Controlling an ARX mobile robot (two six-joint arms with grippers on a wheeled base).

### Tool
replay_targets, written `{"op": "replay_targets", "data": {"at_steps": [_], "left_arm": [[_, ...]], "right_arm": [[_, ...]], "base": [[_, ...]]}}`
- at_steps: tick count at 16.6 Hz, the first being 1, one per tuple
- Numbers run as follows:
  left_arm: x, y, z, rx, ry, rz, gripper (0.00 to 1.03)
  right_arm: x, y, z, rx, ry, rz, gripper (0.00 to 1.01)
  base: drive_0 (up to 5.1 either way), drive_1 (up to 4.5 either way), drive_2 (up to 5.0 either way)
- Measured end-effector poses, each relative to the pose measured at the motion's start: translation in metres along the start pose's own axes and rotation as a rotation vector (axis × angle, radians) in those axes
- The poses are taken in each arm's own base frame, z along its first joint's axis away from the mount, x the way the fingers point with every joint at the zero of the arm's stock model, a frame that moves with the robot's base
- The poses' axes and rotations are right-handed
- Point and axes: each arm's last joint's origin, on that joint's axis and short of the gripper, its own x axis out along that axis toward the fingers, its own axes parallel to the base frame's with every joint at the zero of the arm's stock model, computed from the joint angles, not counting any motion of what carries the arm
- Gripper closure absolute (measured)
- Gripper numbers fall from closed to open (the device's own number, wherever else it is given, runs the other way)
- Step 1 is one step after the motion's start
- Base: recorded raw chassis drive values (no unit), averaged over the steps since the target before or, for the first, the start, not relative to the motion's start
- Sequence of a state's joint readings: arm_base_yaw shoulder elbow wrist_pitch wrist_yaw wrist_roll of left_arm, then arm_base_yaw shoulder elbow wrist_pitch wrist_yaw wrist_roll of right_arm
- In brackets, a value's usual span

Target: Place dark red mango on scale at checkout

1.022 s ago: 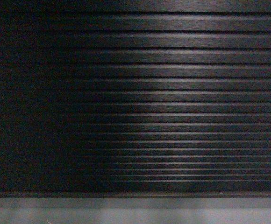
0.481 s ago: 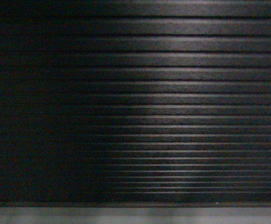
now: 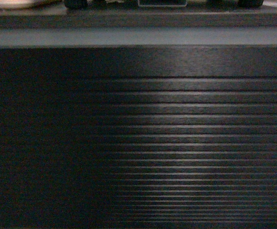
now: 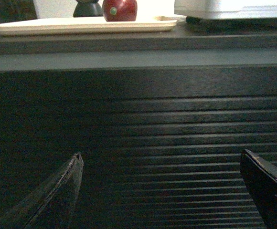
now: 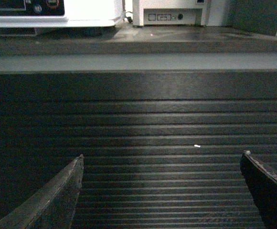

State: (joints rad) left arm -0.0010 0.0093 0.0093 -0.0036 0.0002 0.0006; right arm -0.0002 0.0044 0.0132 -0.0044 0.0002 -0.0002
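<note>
The dark red mango (image 4: pixel 120 9) is sitting on the beige tray (image 4: pixel 86 25) at the upper left of the left wrist frame, atop the checkout (image 4: pixel 138 119). The scale (image 5: pixel 52 12) is showing at the upper left of the right wrist frame. The left gripper (image 4: pixel 160 164) and right gripper (image 5: pixel 161 162) are both hanging spread wide, grasping nothing.

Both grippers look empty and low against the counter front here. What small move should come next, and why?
Probably raise the left gripper toward the counter top. Its fingers stand apart with nothing between them, facing the checkout's ribbed panel, while the dark red mango sits above on the beige tray, beside the scale. The right gripper is equally low and open, and the mango does not show in its view.
</note>
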Motion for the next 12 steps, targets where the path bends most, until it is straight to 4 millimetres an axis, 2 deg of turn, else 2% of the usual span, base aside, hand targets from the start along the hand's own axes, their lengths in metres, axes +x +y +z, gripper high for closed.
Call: {"op": "replay_targets", "data": {"at_steps": [12], "left_arm": [[0.0,0.0,0.0,0.0,0.0,0.001,0.05]], "right_arm": [[0.0,0.0,0.0,0.0,0.0,0.001,0.03]], "base": [[0.0,0.0,0.0]]}}
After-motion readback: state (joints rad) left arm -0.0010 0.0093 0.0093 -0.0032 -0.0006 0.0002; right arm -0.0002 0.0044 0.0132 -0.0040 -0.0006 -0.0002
